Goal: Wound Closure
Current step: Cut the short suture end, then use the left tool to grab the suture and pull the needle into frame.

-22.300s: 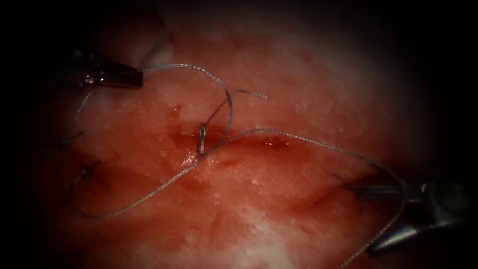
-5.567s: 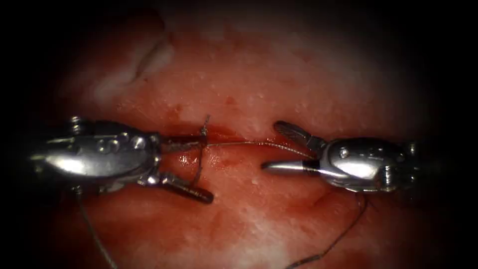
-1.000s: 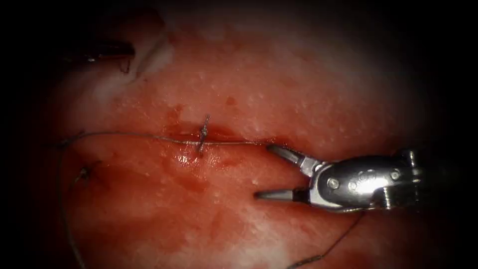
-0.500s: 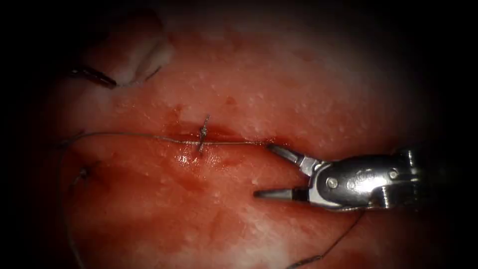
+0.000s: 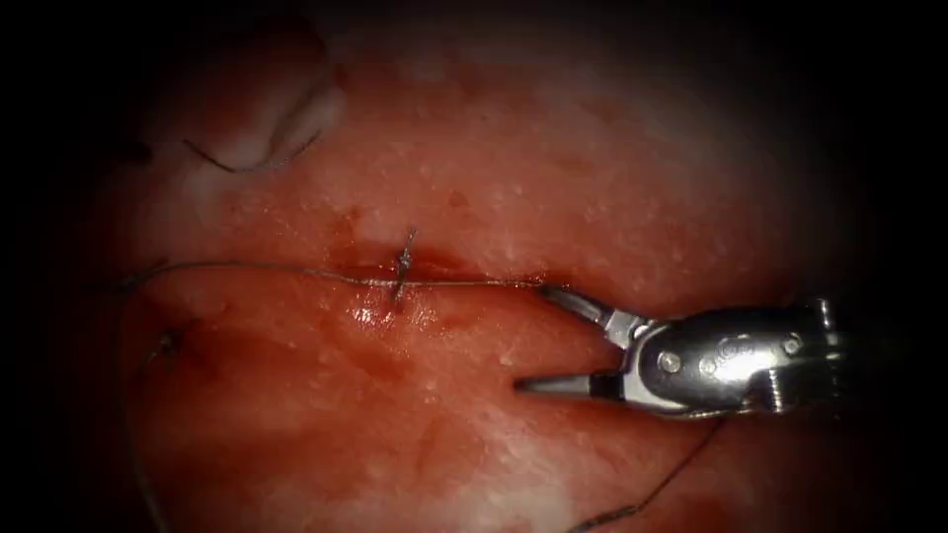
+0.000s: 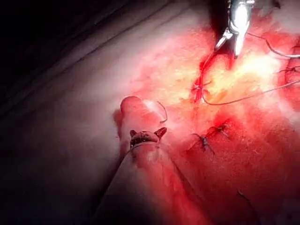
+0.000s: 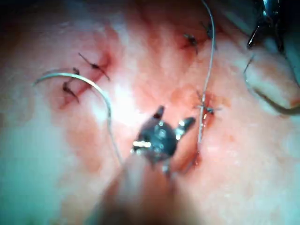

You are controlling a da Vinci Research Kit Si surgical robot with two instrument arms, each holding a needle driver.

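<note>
Endoscope view of the tissue (image 5: 592,178) with its cut (image 5: 474,281) running left to right across the middle, wet with red fluid (image 5: 380,316). The right arm's tool (image 5: 528,336) enters from the right with its jaws spread wide apart, gripping nothing; the far jaw tip lies at the right end of the cut, just beside the thread (image 5: 257,268), and the near jaw hovers over the tissue on the near side of the cut. The thread runs taut along the cut from the tied knot (image 5: 401,265) out to the left, then curves down toward the near left edge; a further strand (image 5: 681,472) trails from under the right tool toward the near edge. An earlier stitch (image 5: 168,342) sits near the left, on the near side of the cut. The curved needle (image 5: 237,163) lies free on the tissue at the near edge, right of the middle, held by neither tool and not in the tissue. In the left wrist view the left arm's tool (image 6: 146,135) hangs over pale tissue well away from the knot, its jaws slightly parted and holding nothing.
</note>
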